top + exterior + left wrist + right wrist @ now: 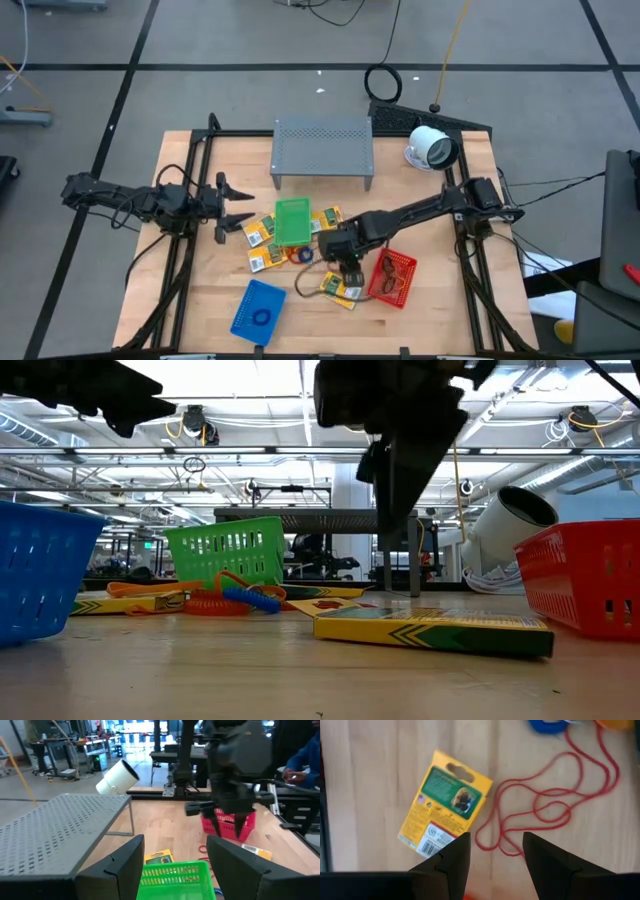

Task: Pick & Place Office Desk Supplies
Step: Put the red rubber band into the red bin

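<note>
From above, the right gripper point(350, 275) is hanging over the wooden worktop point(200, 285), just above a yellow packet point(343, 290) lying beside the red basket point(392, 277). Its own wrist camera is giving what the overhead cannot: the fingers point(451, 862) are standing spread with nothing between them, the green-labelled packet point(445, 804) lying flat to one side and a loose red band point(540, 810) looping on the wood past the gap. The level view is showing that packet point(435, 628) flat on the worktop. The left gripper point(232, 199) is waiting near the worktop's left edge, fingers point(117, 870) apart and empty, facing the green basket point(174, 879) and grey shelf point(55, 832). More packets point(262, 236) are lying around the green basket.
</note>
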`<action>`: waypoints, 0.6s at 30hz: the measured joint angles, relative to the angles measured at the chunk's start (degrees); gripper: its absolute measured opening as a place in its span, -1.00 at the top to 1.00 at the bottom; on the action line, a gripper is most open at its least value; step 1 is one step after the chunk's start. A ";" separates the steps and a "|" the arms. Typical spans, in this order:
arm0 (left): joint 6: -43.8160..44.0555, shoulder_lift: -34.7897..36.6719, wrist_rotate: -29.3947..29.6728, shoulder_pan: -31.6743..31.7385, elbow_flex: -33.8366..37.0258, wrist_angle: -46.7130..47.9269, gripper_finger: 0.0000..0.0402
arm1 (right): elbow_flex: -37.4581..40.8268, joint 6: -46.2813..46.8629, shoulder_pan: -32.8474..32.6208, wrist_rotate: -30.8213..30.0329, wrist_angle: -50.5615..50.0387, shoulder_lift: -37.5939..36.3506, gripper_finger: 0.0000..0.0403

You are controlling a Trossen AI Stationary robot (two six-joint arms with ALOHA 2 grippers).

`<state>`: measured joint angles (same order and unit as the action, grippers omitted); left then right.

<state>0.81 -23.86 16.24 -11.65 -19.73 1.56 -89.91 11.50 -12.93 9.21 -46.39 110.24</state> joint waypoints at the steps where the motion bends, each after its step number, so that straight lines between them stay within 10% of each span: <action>1: -0.04 0.00 0.34 -0.01 0.00 0.00 -0.12 | -0.04 -2.38 -0.56 -0.54 0.09 0.00 0.15; 18: 2.87 0.00 2.46 -0.01 -0.01 0.03 -0.12 | -15.74 -32.12 -3.52 -10.73 -21.31 16.26 0.15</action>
<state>3.68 -23.86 18.70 -11.66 -19.74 1.59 -105.65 -20.62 -16.45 -1.52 -67.70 126.50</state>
